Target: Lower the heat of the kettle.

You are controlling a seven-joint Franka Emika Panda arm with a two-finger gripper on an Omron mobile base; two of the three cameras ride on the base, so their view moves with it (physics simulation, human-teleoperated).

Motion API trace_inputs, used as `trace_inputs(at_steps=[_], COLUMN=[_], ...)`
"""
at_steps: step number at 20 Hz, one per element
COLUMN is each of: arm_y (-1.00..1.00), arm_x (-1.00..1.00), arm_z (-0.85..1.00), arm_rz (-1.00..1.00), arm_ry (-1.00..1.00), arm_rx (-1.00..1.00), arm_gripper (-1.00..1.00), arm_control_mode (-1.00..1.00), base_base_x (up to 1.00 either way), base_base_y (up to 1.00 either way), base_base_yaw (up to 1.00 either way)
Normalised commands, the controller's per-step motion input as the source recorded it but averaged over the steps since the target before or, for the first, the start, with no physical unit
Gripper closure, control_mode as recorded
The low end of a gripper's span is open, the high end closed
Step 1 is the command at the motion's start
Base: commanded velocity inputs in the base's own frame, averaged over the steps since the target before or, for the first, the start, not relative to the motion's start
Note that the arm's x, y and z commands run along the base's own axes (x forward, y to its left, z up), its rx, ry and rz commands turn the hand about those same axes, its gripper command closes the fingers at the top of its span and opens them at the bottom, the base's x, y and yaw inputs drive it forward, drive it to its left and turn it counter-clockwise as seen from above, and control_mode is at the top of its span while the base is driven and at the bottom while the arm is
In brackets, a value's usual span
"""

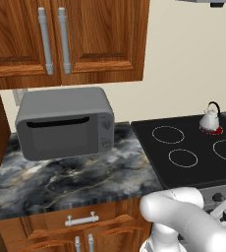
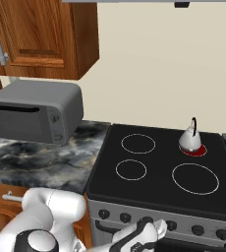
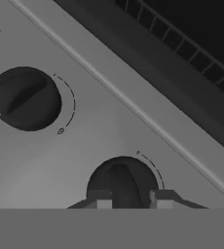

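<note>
1. Kettle [image 1: 210, 119] [image 2: 190, 138]: small, silvery-white, rounded body, thin black arched handle on top.
2. Pose: upright, handle arching overhead (spout too small to make out clearly).
3. Location: sits on the rear right burner [image 1: 213, 131] [image 2: 195, 151] of the black cooktop.
4. That burner shows red under and around the kettle's base.

A kitchen: stove [image 2: 154, 172], microwave [image 1: 66, 129], marble counter [image 1: 61, 182], wooden cabinets [image 1: 85, 39]

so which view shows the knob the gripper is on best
The hand view: the knob sits close up between the parted fingertips. The right base view shows the gripper at the row of knobs; the left shows a few knobs.
</note>
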Motion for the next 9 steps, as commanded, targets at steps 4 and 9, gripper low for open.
trace_inputs(at_steps=[4,9], arm_y=[0.22,0.23], arm_x=[0.11,0.08], arm_z=[0.3,0.27], arm_rz=[0.04,0.03], arm_ry=[0.05,0.07], arm_rx=[0.15,0.15], arm_gripper=[1.0,1.0], arm_control_mode=[-1.0,-1.0], base_base_x=[0.0,0.0], base_base_y=[0.0,0.0], base_base_yaw=[0.0,0.0])
